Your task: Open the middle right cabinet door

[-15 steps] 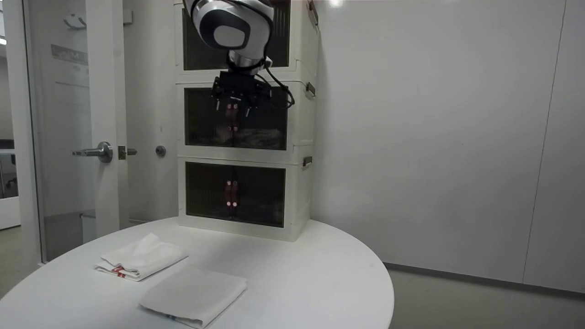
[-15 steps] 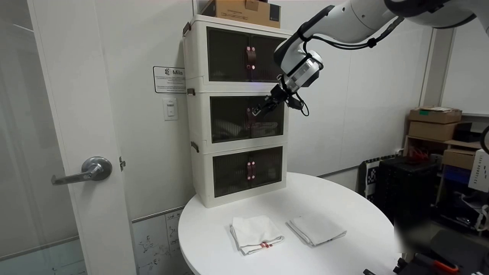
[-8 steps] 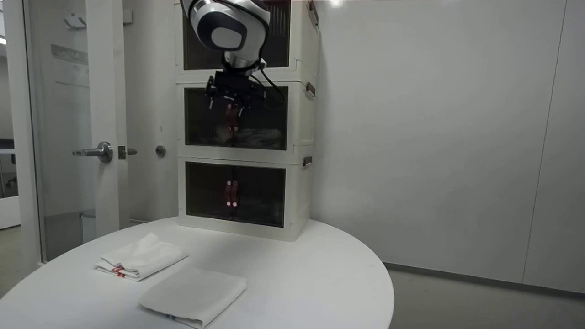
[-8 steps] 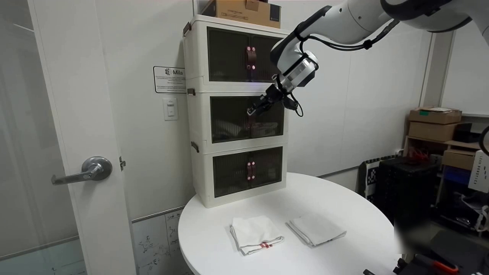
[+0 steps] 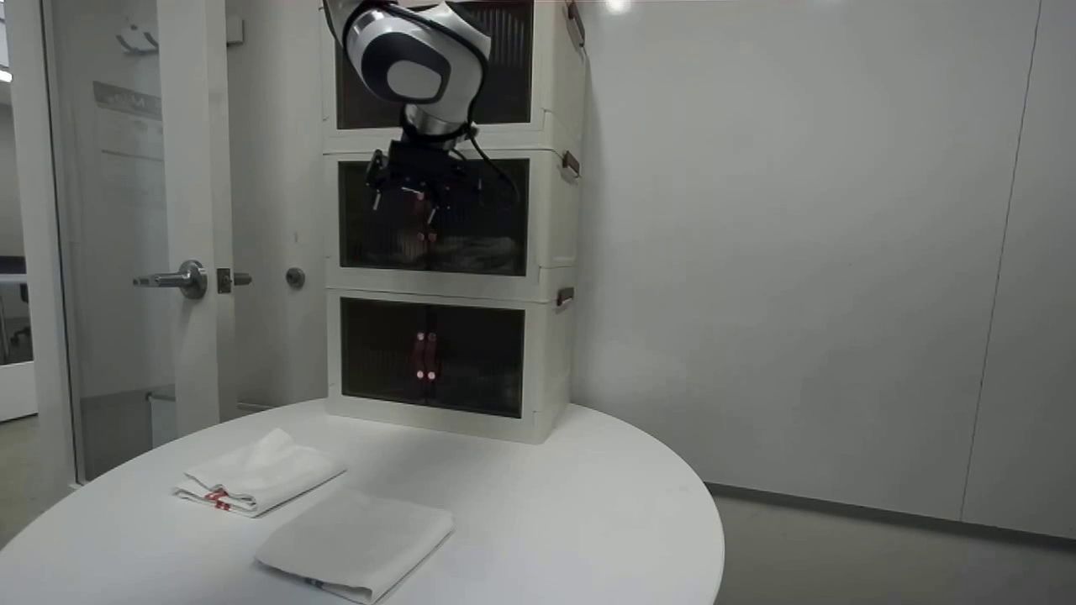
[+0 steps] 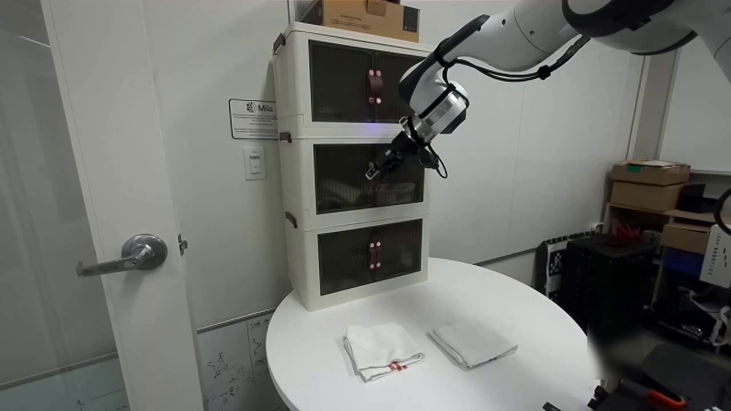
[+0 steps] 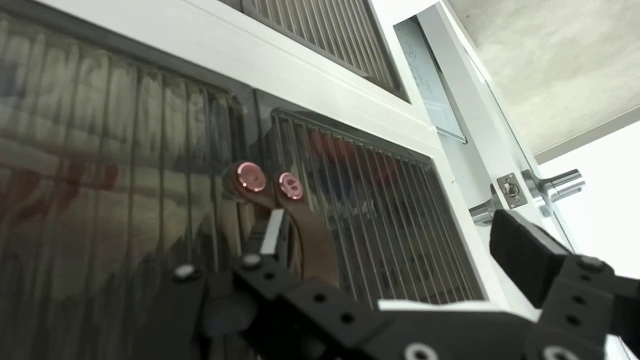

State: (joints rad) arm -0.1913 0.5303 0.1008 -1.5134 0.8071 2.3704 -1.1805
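Observation:
The middle right cabinet door [image 5: 492,244] is a dark smoky panel in the white three-tier cabinet; it also shows in an exterior view [image 6: 406,191]. It looks closed. In the wrist view, which stands upside down, this door [image 7: 100,210] fills the left part, with pale cloth behind it. Its brown strap handle [image 7: 251,176] has a pink rivet and sits beside the left door's handle [image 7: 320,245]. My gripper [image 7: 392,230] is open and empty; it shows in both exterior views [image 5: 403,208] [image 6: 371,171]. One finger overlaps the handles; I cannot tell whether it touches. The other finger is off toward the left door's side.
The matching middle left door [image 7: 390,215] lies between my fingers' line of sight. A room door with a metal lever [image 5: 189,281] stands left of the cabinet. Two folded white cloths [image 5: 261,472] [image 5: 357,542] lie on the round white table [image 5: 588,521]. A cardboard box [image 6: 360,20] sits on top.
My arm and gripper have moved left and slightly down across the middle tier's front, still over the paired handles. The fingers stay open. The doors and cloths have not moved.

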